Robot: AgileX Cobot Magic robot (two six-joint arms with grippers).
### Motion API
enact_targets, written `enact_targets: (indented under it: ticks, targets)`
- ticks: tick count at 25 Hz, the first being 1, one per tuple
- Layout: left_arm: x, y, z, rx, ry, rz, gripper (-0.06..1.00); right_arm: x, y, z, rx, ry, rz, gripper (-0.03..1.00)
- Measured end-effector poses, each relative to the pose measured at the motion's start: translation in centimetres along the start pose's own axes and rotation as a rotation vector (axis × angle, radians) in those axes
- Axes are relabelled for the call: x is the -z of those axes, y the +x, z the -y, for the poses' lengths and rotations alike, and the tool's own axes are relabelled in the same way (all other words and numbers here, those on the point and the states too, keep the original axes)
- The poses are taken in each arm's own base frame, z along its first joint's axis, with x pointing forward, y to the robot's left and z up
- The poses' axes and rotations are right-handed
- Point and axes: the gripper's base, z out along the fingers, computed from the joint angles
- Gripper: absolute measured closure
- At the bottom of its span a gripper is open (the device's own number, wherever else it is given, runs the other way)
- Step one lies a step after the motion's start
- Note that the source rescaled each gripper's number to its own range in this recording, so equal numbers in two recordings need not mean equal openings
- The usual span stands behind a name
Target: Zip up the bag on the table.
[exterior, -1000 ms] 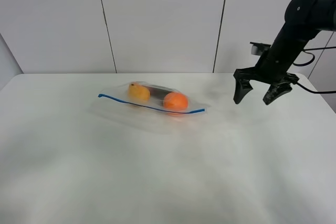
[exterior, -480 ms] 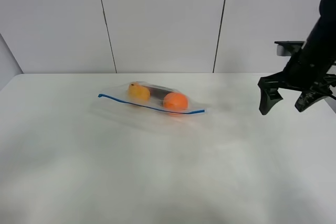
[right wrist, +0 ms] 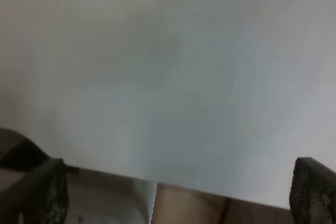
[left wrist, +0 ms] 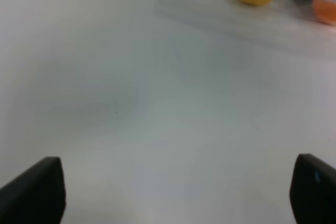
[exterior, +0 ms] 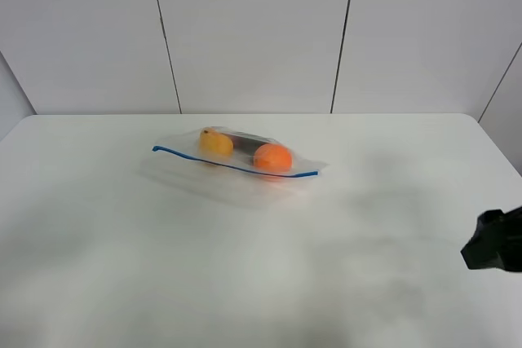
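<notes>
Exterior high view: bag point(exterior: 236, 158) flat on desk point(exterior: 163, 266), toward far edge, no readable writing. Left end effector point(left wrist: 173, 192) and right end effector point(right wrist: 173, 192) both spread wide, empty.

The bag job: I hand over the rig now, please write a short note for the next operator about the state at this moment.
Left gripper: jaws open, empty, high over the table, short of the bag.
Right gripper: jaws open, empty, out at the table's right edge, far from the bag; the high view shows only a dark piece of that arm.
Bag: lies flat near the table's far middle, the blue zip strip along its near edge, one yellow and one orange fruit inside. Nothing holds it.
Done: I cannot tell whether the zip is closed.
Left: check the strip; if open, hold one end and run the zip shut.
</notes>
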Motion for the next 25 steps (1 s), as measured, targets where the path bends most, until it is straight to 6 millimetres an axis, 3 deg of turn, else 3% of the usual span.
enact_targets:
  ticks: [5,11,15,25]
  targets:
    - [0.0,0.0,0.0,0.0,0.0,0.0,-0.04,1.2,5.8,-0.3,0.026,0.018,0.272,-0.02]
    - [0.0,0.0,0.0,0.0,0.0,0.0,-0.04,3.9,10.4,-0.7,0.047,0.033,0.544,-0.02]
    - [0.0,0.0,0.0,0.0,0.0,0.0,-0.04,4.9,12.2,-0.8,0.054,0.04,0.672,-0.02]
    - [0.0,0.0,0.0,0.0,0.0,0.0,-0.04,5.7,14.6,-0.9,0.046,0.061,0.825,-0.02]
